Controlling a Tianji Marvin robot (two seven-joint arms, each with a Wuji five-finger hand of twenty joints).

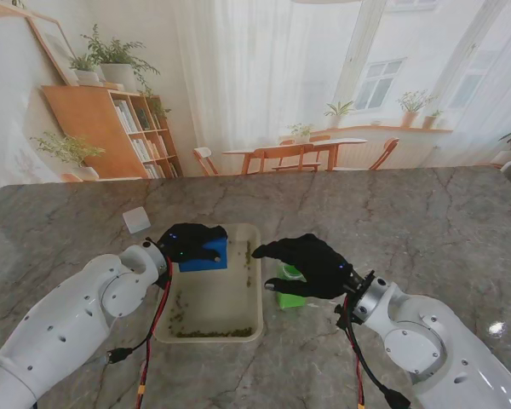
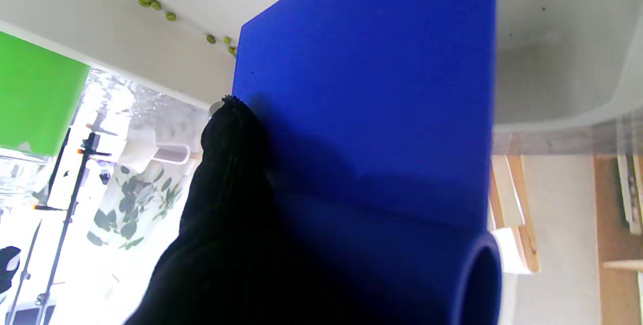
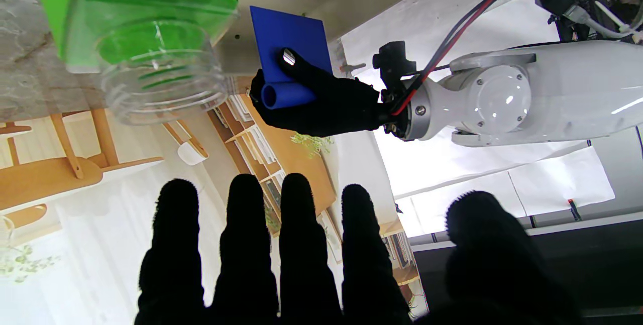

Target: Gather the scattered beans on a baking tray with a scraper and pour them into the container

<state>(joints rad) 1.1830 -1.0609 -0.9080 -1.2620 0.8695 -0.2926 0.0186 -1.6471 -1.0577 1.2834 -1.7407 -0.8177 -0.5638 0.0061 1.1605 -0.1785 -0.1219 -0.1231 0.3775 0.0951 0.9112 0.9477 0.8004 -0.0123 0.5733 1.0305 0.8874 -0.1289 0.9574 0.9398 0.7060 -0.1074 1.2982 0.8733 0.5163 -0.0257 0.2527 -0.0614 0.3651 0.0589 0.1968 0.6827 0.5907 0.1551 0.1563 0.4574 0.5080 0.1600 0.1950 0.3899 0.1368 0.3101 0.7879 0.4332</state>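
I am looking down at one cream baking tray sitting on the marble table, between my two arms. My left hand is gripping the single blue scraper by its rolled handle, and the blade is standing over the far end of the tray, at about 11 o'clock from the tray's middle. In the left wrist view the scraper fills most of the frame, with a few green beans lying on the tray floor beyond its edge. The beans are lying in one band along the tray's near wall at 6 o'clock, with thinner lines running up the left and right walls; they are too many and too small for me to count. One green container is sitting just beside the tray at 3 o'clock. My right hand is hovering over it, holding nothing, with five fingers spread apart in the right wrist view. That view is also showing the container with its clear threaded mouth.
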